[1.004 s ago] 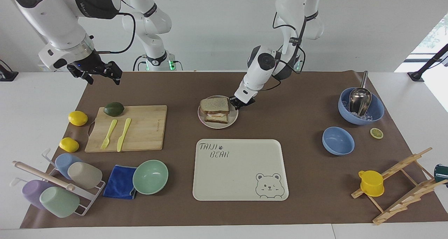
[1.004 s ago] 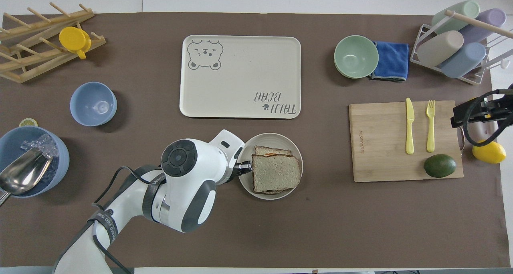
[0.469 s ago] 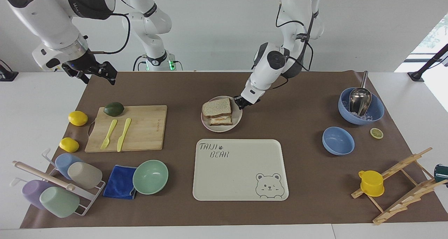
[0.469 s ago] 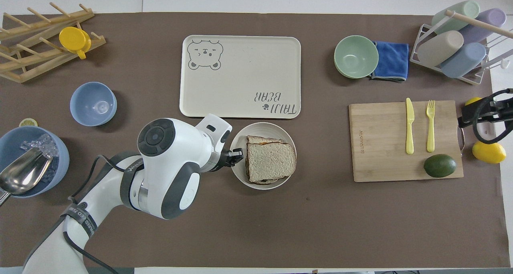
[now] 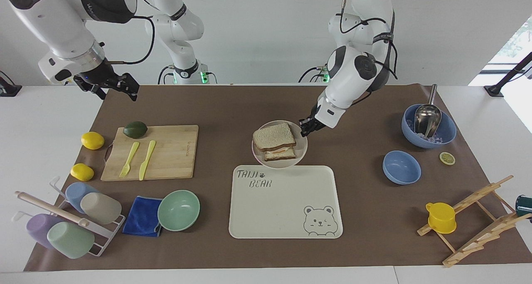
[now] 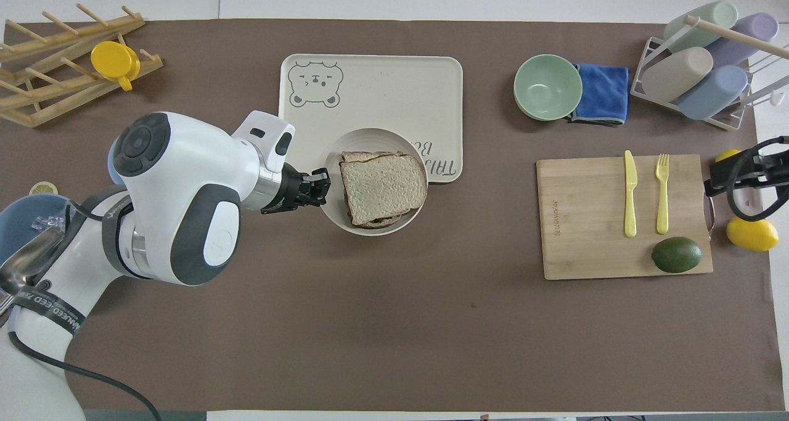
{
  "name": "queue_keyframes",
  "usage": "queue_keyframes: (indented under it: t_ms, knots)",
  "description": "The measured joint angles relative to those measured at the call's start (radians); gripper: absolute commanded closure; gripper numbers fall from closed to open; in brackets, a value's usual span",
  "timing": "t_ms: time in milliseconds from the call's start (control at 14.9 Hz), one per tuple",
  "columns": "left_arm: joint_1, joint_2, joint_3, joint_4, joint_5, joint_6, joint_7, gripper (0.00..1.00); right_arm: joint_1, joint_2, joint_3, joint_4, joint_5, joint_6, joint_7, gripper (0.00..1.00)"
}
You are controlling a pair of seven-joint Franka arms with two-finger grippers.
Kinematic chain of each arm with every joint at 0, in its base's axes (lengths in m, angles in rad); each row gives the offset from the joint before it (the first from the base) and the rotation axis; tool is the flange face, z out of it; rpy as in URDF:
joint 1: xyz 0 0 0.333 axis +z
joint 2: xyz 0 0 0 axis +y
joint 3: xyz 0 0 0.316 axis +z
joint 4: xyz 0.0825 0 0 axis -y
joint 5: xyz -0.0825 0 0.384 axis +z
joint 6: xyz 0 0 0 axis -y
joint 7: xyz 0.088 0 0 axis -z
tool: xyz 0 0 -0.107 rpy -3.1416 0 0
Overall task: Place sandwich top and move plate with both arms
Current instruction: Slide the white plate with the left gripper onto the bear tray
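Facing view: we see the left gripper pinching the plate by its rim; the plate has come up since a moment ago and now overlaps the tray edge, sandwich top in place. The right gripper waits over the mat's corner at the right arm's end, jaws apart.

Overhead view: the lifted plate covers the tray's lettering; its height is unreadable, and the left arm hides the small blue bowl.

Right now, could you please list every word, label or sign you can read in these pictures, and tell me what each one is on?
"TAIJI BEAR", with a paw mark: on the tray, in the corner opposite the bear drawing; in the overhead view the plate covers part of it.
Small mark on the cutting board: too small to read.
White lettering on the black bands of the left arm and right arm: not readable.
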Motion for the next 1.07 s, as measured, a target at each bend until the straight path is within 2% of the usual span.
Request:
queue_keyframes:
  t_ms: [268, 603, 736, 1071]
  knots:
    - [0.048, 0.095, 0.001, 0.131, 0.000, 0.000, 0.000, 1.00, 0.000, 0.000, 0.000, 0.000, 0.000, 0.000, 0.000, 0.00]
    - [0.051, 0.308, 0.000, 0.317, -0.016, 0.009, -0.007, 1.00, 0.000, 0.000, 0.000, 0.000, 0.000, 0.000, 0.000, 0.00]
    - [0.051, 0.371, 0.000, 0.358, -0.016, 0.040, -0.009, 1.00, 0.000, 0.000, 0.000, 0.000, 0.000, 0.000, 0.000, 0.00]
    - [0.051, 0.406, 0.000, 0.364, -0.016, 0.069, -0.010, 1.00, 0.000, 0.000, 0.000, 0.000, 0.000, 0.000, 0.000, 0.00]
